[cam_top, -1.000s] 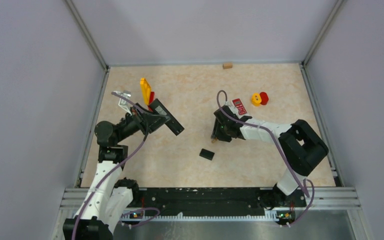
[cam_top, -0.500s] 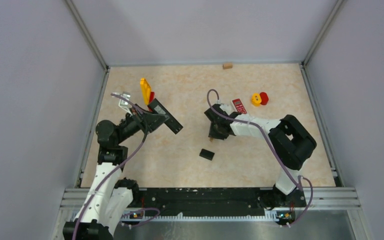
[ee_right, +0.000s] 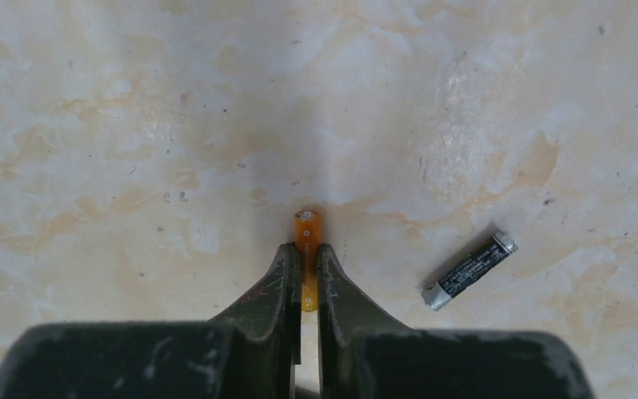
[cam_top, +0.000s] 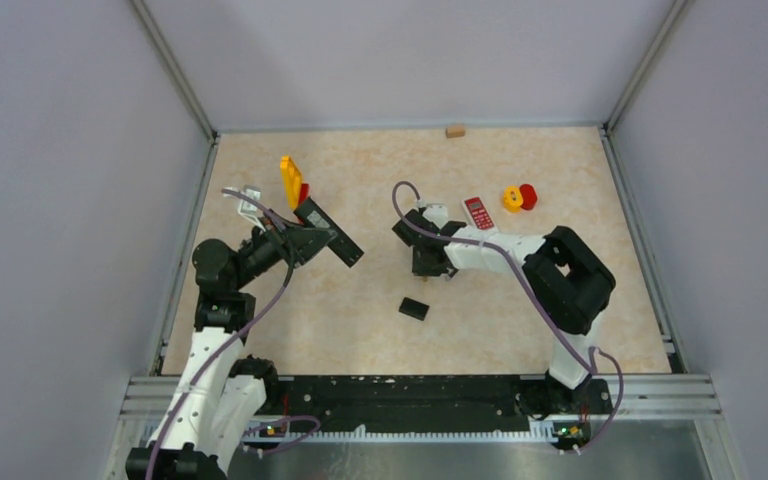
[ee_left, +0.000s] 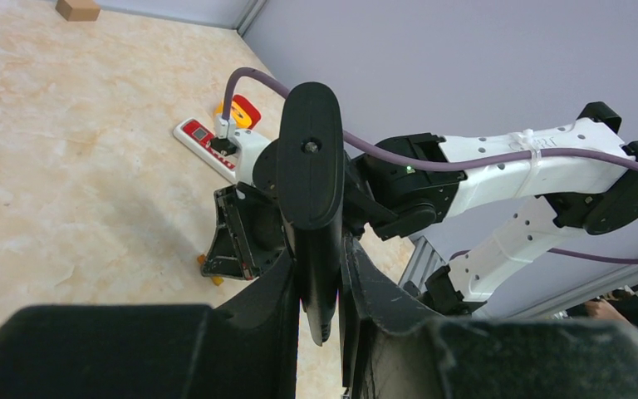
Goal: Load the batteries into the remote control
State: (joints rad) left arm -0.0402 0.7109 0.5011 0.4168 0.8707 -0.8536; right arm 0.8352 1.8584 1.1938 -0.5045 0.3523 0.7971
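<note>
- Looking across the table (cam_top: pixel 560 160), I judge that the coming move turns on the gap between my two hands. The remote control (ee_left: pixel 311 191) is held up to the left of the cell I carry, apart from it, with bare table between.
- My left hand (ee_left: pixel 320 262) is clamped on the remote control, which stands up out of the fingers. From above, its long axis runs on a slant, from far-left to near-right. I cannot tell from these views whether the battery bay faces my right arm.
- My right hand (ee_right: pixel 307 253) is low over the table, its fingers pinched together on the orange battery (ee_right: pixel 306 226). This is the hand nearer the loose cells.
- The orange battery's long axis runs in line with the fingers, one end poking out past the tips and away from the wrist.
- A dark battery (ee_right: pixel 468 272) lies flat on the table just right of that hand, slanted, touching nothing.
- A small black piece (cam_top: pixel 414 308) lies nearer the arm bases, possibly the bay cover.
- No brand or writing is readable; the dark battery's wrap shows only blurred marks.
</note>
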